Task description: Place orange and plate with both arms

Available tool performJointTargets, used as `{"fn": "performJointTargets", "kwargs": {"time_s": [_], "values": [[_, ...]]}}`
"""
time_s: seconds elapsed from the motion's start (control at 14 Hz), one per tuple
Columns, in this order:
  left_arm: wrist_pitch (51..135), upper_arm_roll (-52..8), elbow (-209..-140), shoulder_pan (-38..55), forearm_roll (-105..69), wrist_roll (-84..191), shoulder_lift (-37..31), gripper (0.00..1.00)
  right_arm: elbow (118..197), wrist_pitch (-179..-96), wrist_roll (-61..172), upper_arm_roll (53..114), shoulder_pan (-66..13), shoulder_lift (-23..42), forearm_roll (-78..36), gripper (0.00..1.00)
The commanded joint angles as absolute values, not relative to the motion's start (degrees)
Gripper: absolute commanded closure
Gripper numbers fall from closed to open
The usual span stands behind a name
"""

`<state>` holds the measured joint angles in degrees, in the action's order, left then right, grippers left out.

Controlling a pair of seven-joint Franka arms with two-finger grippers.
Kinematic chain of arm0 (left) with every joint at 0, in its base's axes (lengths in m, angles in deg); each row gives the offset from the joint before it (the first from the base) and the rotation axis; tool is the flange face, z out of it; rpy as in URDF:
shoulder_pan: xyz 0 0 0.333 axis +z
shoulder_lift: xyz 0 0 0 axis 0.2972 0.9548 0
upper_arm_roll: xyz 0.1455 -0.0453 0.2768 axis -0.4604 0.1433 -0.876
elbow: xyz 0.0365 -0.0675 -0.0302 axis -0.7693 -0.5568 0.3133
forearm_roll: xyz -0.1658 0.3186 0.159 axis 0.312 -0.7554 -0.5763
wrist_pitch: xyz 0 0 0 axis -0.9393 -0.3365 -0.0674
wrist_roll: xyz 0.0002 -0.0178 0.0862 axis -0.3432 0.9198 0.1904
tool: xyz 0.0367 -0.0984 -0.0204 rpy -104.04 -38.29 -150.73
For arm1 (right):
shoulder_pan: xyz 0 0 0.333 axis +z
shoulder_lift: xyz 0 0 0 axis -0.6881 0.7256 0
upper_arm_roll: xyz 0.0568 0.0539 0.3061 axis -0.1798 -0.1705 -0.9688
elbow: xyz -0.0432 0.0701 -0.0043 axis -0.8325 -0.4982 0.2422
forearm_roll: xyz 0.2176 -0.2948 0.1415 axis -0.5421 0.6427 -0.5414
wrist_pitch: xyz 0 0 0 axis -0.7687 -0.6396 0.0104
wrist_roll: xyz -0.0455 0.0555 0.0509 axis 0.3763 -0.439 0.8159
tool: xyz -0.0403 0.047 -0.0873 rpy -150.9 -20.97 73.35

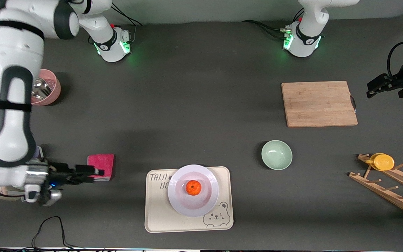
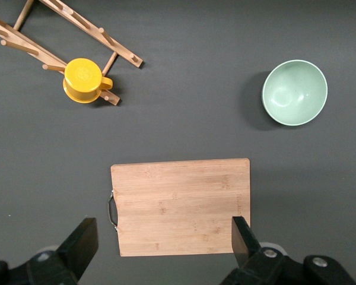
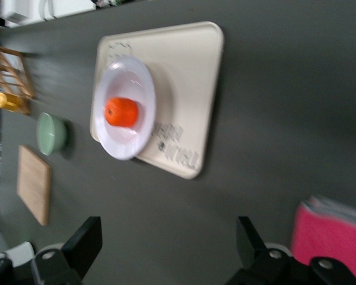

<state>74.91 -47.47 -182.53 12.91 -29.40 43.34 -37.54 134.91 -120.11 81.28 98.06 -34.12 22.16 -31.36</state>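
Orange (image 1: 193, 187) on plate (image 1: 178, 201), seemingly centred; left gripper (image 2: 165, 240), right gripper (image 3: 169, 240) spread, empty

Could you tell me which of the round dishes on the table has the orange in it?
The white plate on the cream bear tray holds the orange. The mint-green bowl and the pink bowl have no fruit in them.

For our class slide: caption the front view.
Orange sits on the plate on the bear tray; both pincers open, empty.
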Motion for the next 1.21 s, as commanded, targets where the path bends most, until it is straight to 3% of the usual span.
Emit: {"fn": "performJointTargets", "kwargs": {"time_s": [0.0,0.21,0.43,1.14], "values": [[73.89,-48.07,-181.08,12.37,-28.85,42.0,-37.44,0.0,146.88,-119.12,74.3,95.04,-34.59,6.26,-15.76,0.0],[73.45,-48.07,-181.08,12.37,-28.85,42.0,-37.44,0.0,149.61,-115.43,64.55,88.54,-38.38,-3.42,-0.63,0.0],[71.53,-48.07,-180.2,12.37,-28.85,41.57,-37.44,0.0,149.44,-111.38,59.08,82.21,-41.88,-8.53,9.24,0.0],[67.91,-47.9,-177.39,12.02,-28.85,41.04,-36.39,0.0,144.79,-106.64,53.29,81.58,-41.63,-10.92,15.85,0.0]]}}
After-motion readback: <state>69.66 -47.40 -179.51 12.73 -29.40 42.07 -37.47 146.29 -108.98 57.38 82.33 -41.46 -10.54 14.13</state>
